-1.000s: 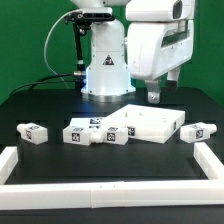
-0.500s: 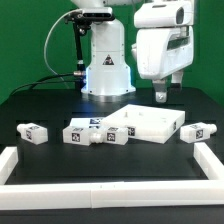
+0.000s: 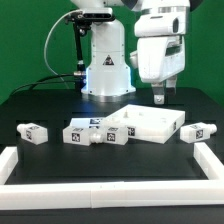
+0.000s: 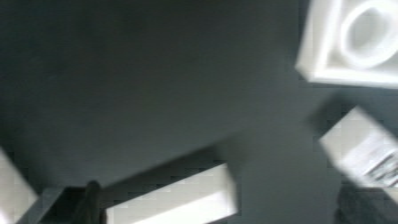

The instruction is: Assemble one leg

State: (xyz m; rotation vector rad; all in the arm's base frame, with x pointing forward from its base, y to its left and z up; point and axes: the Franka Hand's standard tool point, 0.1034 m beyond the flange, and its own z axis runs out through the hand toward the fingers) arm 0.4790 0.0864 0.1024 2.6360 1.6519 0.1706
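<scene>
The hand [image 3: 162, 96] hovers above the white panel's [image 3: 150, 122] 1 o'clock corner (slightly lower than a second ago); whether its fingers are spread cannot be told. One leg [image 3: 198, 131] lies on the worktop [image 3: 40, 105] at the panel's 3 o'clock.

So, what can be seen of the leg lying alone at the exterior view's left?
The leg is a short white square-section post, plastic by its look, with black-and-white tags on its visible faces. It lies on its side on the dark table, apart from the other parts; only the table touches it.
</scene>
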